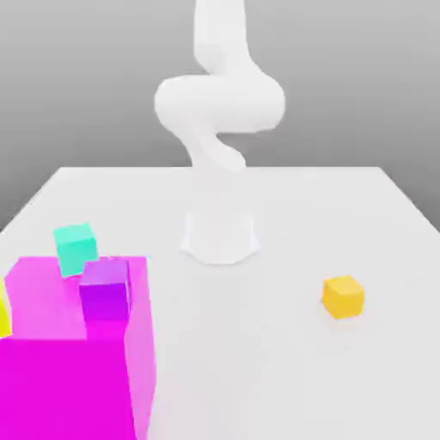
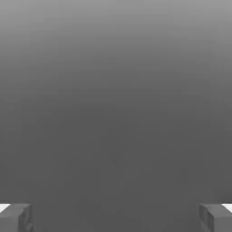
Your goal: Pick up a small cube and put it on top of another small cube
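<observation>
Orange-yellow, matte and sharp-edged, the small cube (image 1: 343, 296) sits on the smooth white bench (image 1: 284, 361); gripper (image 2: 116, 217) fingers stand wide apart.

We see the small cube (image 1: 343, 296), a plain orange-yellow block with no markings, lying on the white desk (image 1: 258, 344). It sits flat on one face, turned a little so that one vertical edge faces us, with its top face lighter than its two visible sides. It lies toward the desk's edge at the exterior view's right, about midway between that edge's far corner and the near part of the desk. Nothing touches it; bare desk surrounds it on every side, and it casts a faint shadow beneath itself.
</observation>
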